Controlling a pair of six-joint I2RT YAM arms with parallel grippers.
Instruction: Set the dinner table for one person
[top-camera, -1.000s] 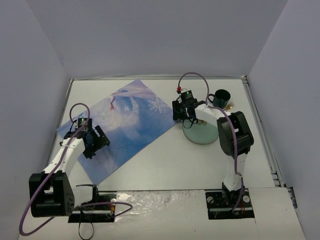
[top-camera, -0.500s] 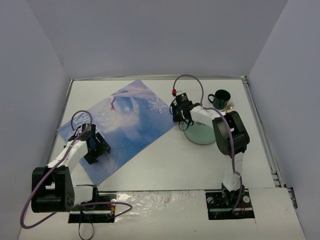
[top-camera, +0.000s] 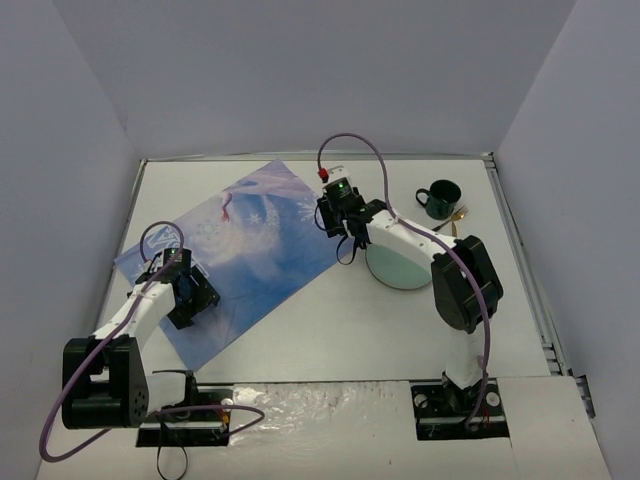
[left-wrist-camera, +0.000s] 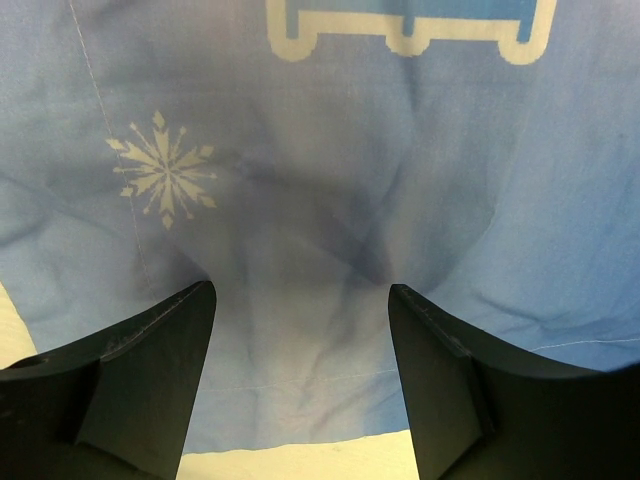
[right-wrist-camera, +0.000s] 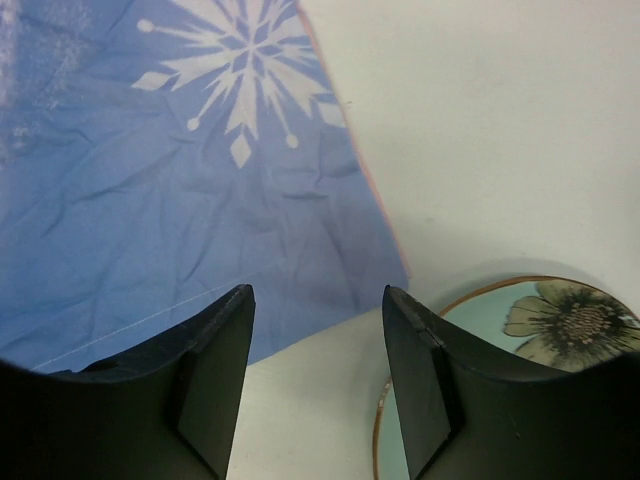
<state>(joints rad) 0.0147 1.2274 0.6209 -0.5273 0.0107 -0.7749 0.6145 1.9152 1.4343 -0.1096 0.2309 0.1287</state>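
Note:
The blue snowflake placemat (top-camera: 250, 245) lies askew on the left half of the white dinner table (top-camera: 330, 320). My left gripper (top-camera: 190, 295) hovers open over the mat's near-left edge; in the left wrist view the wrinkled placemat (left-wrist-camera: 330, 150) fills the gap of the left gripper (left-wrist-camera: 300, 300), and nothing is held. My right gripper (top-camera: 335, 215) is open above the mat's right corner. In the right wrist view the right gripper (right-wrist-camera: 318, 300) frames the placemat (right-wrist-camera: 180, 180) corner and bare table (right-wrist-camera: 480, 120), with the flowered plate (right-wrist-camera: 520, 350) at its right finger.
The pale green plate (top-camera: 400, 265) sits right of the mat, under the right arm. A dark green mug (top-camera: 440, 198) stands at the back right with gold cutlery (top-camera: 458, 213) beside it. White walls enclose the table on three sides.
The right arm has risen and moved slightly left at the placemat's right corner. The left gripper has shifted slightly toward the near-left edge of the mat.

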